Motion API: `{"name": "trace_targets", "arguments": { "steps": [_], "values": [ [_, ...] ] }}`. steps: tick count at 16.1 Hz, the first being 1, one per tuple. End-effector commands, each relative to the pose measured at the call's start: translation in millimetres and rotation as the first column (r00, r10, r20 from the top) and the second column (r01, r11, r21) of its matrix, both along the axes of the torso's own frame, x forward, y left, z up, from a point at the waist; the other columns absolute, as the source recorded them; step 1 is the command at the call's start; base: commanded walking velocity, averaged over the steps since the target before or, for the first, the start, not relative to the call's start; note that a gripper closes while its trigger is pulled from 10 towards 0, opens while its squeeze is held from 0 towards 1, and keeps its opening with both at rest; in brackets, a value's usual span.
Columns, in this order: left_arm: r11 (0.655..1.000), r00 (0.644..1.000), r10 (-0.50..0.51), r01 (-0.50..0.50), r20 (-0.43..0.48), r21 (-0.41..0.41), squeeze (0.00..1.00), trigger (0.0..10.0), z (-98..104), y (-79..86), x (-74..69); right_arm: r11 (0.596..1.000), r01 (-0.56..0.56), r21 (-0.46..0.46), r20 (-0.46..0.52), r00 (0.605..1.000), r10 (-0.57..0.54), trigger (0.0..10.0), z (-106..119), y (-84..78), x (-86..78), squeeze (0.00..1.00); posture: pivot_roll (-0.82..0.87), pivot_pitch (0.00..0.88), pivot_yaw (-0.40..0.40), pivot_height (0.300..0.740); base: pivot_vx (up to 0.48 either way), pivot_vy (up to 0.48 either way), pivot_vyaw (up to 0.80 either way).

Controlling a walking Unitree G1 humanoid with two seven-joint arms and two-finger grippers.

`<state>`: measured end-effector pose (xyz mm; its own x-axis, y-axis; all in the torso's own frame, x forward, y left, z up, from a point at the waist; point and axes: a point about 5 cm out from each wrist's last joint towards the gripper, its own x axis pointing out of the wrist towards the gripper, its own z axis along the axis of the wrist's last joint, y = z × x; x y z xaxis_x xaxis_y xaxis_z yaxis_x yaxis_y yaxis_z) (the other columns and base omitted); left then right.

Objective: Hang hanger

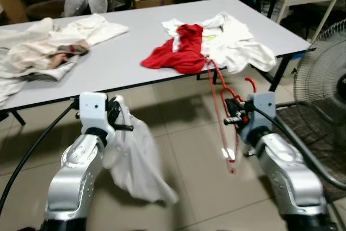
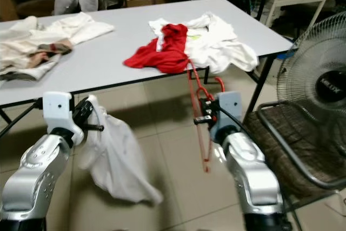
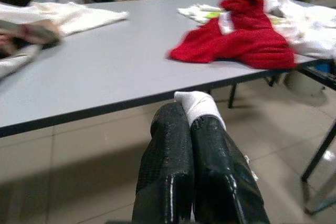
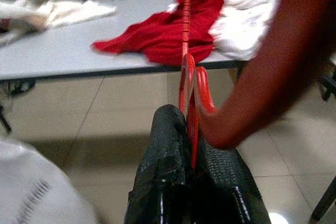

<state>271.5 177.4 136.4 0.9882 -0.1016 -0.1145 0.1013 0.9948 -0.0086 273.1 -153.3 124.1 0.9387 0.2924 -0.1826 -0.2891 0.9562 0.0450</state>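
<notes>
Hanger (image 1: 224, 117), red, is seen from the head clamped in the right gripper (image 1: 236, 113), hook above it, frame dangling below; the left gripper (image 1: 120, 116) is closed on a white garment (image 1: 135, 160) hanging beneath. In the right wrist view, fingers (image 4: 163, 177) pinch the wire, so tilt should be avoided when lifting.

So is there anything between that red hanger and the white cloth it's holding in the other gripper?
Nothing visible stands between them. The right gripper is shut on the red hanger, the left gripper is shut on the white garment, and between them lies bare tiled floor. The table stands behind both.
</notes>
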Motion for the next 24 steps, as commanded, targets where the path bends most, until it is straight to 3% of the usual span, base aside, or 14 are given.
{"name": "trace_targets", "arguments": {
  "steps": [1, 4, 7, 12, 17, 20, 24],
  "values": [
    [0.999, 0.999, 0.027, -0.028, 0.027, 0.018, 0.00, 10.0, 6.4, 7.8, -0.1, 0.997, -0.077, -0.019, -0.005, 0.997, 0.077, 10.0, 0.6, 10.9, -1.8, 0.00, -0.11, 0.000, 0.054, 0.740, 0.000, 0.371, 0.00],
    [0.999, 1.000, 0.015, -0.016, 0.024, 0.036, 0.00, 10.0, 5.8, 3.6, -5.2, 0.976, -0.194, -0.096, -0.027, 0.981, 0.192, 10.0, -4.1, 10.9, -2.7, 0.00, -0.10, 0.000, 0.033, 0.740, 0.000, 0.356, 0.00],
    [0.998, 0.997, 0.049, -0.050, 0.055, 0.029, 0.00, 10.0, 14.1, 4.9, -6.7, 0.965, -0.247, -0.086, -0.007, 0.969, 0.247, 10.0, 2.4, 18.4, -0.4, 0.00, -0.09, 0.000, 0.020, 0.740, 0.000, 0.000, 0.00],
    [0.999, 0.992, 0.035, -0.037, 0.125, 0.013, 0.00, 10.0, 31.9, 4.8, 4.3, 0.953, -0.297, -0.059, 0.043, 0.953, 0.300, 10.0, 13.3, 24.6, 0.4, 0.00, -0.09, 0.000, 0.019, 0.740, 0.052, 0.000, 0.00],
    [1.000, 0.988, -0.024, 0.023, 0.153, 0.011, 0.00, 10.0, 43.6, -0.8, 17.7, 0.962, -0.248, -0.110, 0.099, 0.961, 0.259, 10.0, 23.4, 15.5, 8.1, 0.00, -0.10, 0.000, 0.020, 0.740, 0.326, 0.000, 0.59],
    [0.997, 0.983, -0.071, 0.072, 0.171, 0.000, 0.00, 10.0, 49.7, -7.9, 23.0, 0.969, -0.229, -0.092, 0.103, 0.966, 0.238, 10.0, 27.6, 6.2, 10.0, 0.00, -0.10, 0.000, 0.020, 0.740, 0.349, 0.000, 0.00],
    [0.995, 0.978, -0.096, 0.096, 0.187, 0.009, 0.00, 10.0, 57.2, -9.0, 31.0, 0.900, -0.383, -0.208, 0.073, 0.911, 0.405, 10.0, 34.8, -0.4, 3.2, 0.00, -0.10, 0.000, 0.022, 0.740, 0.362, 0.000, 0.00]
  ]
}}
